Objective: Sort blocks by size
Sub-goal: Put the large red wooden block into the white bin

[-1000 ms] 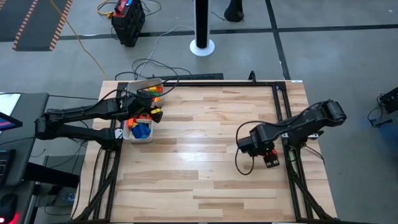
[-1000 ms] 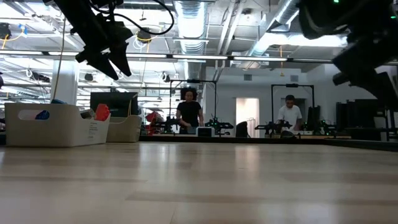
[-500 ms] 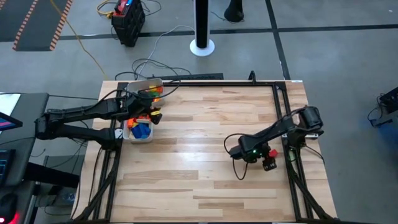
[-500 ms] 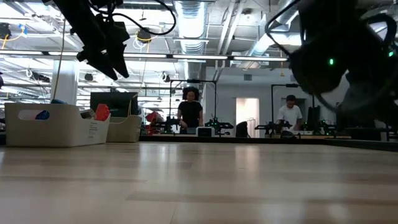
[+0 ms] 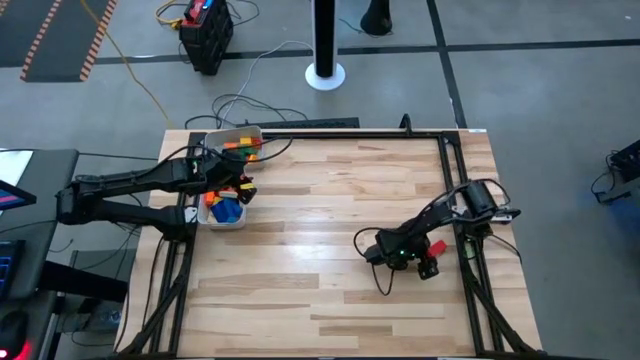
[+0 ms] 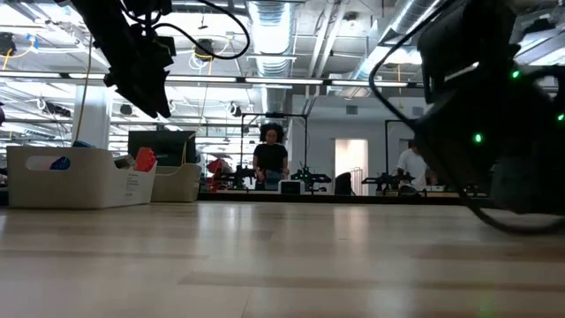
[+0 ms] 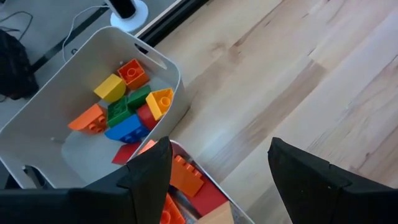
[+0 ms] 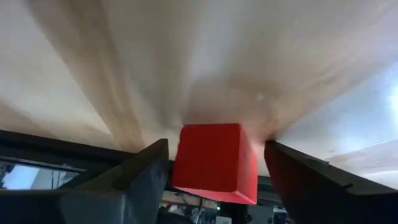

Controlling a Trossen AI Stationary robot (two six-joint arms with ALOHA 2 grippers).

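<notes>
Two white trays (image 5: 236, 134) sit side by side at the table's (image 5: 330, 250) far left edge, both holding the blocks (image 7: 127, 109) in red, blue, orange, yellow and green. Above them the left gripper (image 7: 217, 180) hovers with its fingers spread and nothing between them. Low over the right side of the table, the right gripper (image 8: 214, 165) has its fingers wide on either side of a red block (image 8: 216, 162), apart from it.

Left tool (image 7: 217, 177) hangs spread; right tool (image 8: 214, 163) is spread, low.
</notes>
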